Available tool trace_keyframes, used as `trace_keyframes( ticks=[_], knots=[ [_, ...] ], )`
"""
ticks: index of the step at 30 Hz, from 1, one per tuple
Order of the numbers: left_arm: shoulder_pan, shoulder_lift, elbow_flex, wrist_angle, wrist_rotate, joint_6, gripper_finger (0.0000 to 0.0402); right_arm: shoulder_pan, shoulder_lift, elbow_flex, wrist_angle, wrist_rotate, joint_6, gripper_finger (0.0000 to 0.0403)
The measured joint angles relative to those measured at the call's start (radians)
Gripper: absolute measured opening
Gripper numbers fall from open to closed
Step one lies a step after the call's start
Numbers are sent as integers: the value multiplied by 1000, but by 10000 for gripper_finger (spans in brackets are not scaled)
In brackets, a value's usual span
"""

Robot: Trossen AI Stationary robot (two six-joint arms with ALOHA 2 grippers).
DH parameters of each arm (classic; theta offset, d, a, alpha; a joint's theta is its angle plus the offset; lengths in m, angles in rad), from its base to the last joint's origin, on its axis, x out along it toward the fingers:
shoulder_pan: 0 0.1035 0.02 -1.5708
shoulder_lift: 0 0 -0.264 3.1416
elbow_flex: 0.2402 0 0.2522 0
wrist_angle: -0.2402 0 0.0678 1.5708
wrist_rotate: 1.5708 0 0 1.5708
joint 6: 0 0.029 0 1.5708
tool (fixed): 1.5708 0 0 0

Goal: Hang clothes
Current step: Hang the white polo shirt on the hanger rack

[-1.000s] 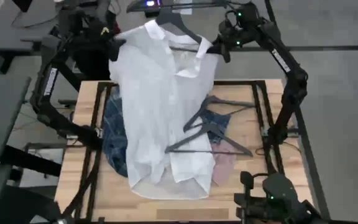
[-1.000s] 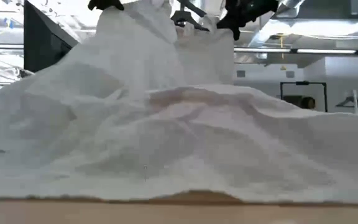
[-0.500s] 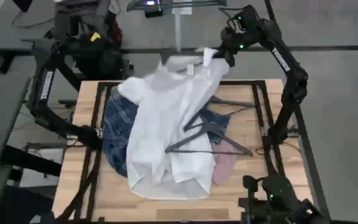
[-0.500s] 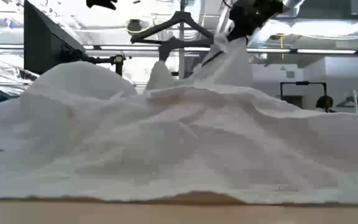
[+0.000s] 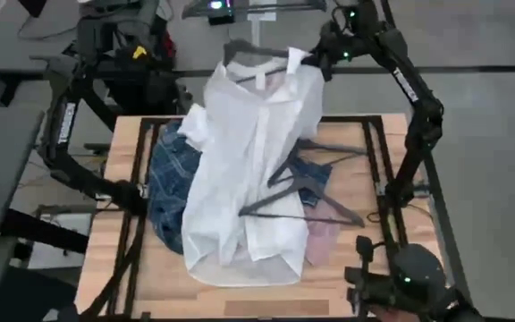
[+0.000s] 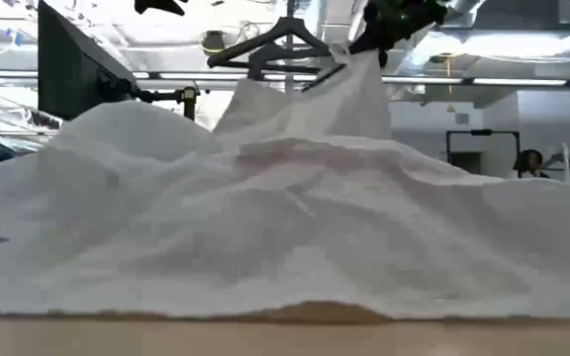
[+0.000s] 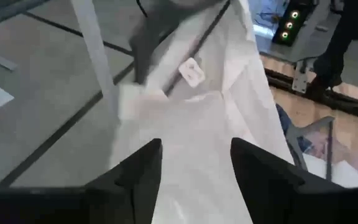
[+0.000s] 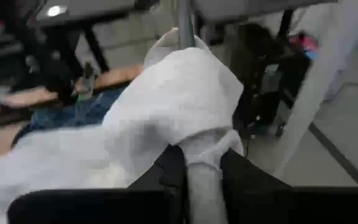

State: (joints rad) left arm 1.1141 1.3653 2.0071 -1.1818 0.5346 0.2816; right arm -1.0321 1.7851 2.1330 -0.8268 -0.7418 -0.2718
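Clamped in the right end effector (image 8: 197, 165): one shoulder of the white shirt (image 5: 253, 134), lifted off the table (image 5: 128, 268)'s far edge, hem trailing down over the plaid shirt (image 5: 164, 192) and pink shirt (image 5: 322, 240) below. Just beside that grip, a hanger (image 5: 257, 49) poking from the collar. Farther across, left end effector (image 7: 194, 165) partly open, holding nothing, facing the collar. Step apparently in hand: seating shirt on hanger. Next, probably: catching the free shoulder, drawing it over the wire.

white shirt (image 5: 249, 152) draped from far table edge down to near edge, collar end lifted, plaid shirt (image 5: 166, 192) crumpled beneath, pink shirt (image 5: 323, 240) corner showing
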Motion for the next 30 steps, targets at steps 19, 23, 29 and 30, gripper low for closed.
trace_keyframes(
  ticks=[19, 23, 29, 30],
  knots=[
    [0, -73, 0, 227, -1, -122, 173, -91, -115, 2, 266, -47, 196, 33],
    [0, -98, 0, 309, 0, -194, 173, -108, -131, 2, 285, -47, 210, 33],
    [0, -117, 0, 334, 2, -198, 173, -114, -161, 2, 317, -47, 215, 33],
    [0, -117, 0, 334, 2, -200, 173, -118, -165, 2, 319, -47, 216, 33]
  ],
)
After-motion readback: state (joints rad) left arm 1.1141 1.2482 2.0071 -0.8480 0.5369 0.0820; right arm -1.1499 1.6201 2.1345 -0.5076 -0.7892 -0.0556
